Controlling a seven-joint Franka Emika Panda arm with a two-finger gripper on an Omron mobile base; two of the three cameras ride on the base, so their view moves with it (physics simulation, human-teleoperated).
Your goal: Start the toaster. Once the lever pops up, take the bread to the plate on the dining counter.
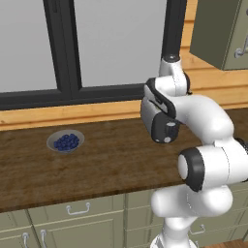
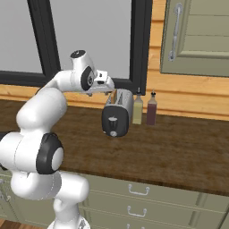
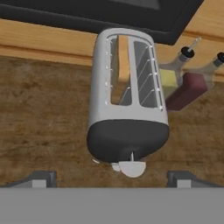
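Gripper above the toaster, lever not yet pressed

The gripper (image 3: 112, 177) is wide open, holding nothing; the toaster (image 3: 127, 105) lies just ahead and below, lever (image 3: 132, 167) nearest, bread (image 3: 124, 59) in its left slot.

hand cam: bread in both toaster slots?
No. The toaster holds one slice of bread in its left slot as that view shows it; the other slot shows bare wire guides.
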